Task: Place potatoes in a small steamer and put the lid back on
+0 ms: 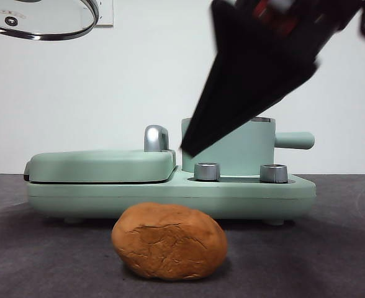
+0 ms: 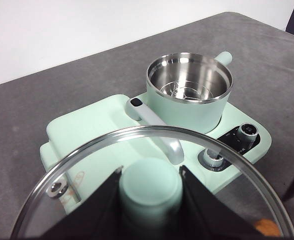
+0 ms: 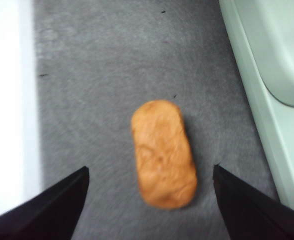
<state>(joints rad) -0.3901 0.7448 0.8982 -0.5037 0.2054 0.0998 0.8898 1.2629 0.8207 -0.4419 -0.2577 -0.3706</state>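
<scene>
Dark grey table [image 1: 344,261], carrying a mint-green cooker base [image 1: 170,195] with two steel dials on its front. On the base's one side, a flat griddle cover [image 1: 102,164] with a chrome handle [image 1: 156,138]; on the other, the small steamer [image 2: 189,90], upright, lidless, shiny steel inside, stubby side handle pointing away from the griddle cover. Inside the small steamer, only a steel rack at the bottom.

High in the front view, big and dark, the right gripper [image 1: 247,81], slanting down from the upper edge across the small steamer's front, its tip below the steel rim, well above the table. Jaws spread wide in the right wrist view, gripping nothing, the potato [image 3: 163,152] on the table below the gap between them.

Lid [image 2: 152,185] aloft, off the pot, seen at the front view's upper corner on the griddle side as a clear glass disc with a steel rim. Left gripper [image 2: 150,192] clamped on the lid's mint-green knob, one black jaw on each side of it, the glass spreading around below, the base and open small steamer visible beyond and through it.

Potato [image 1: 169,241] lying on the table just in front of the cooker base, apart from it, oval, orange-brown, with cracked rough skin, touched by no gripper.
</scene>
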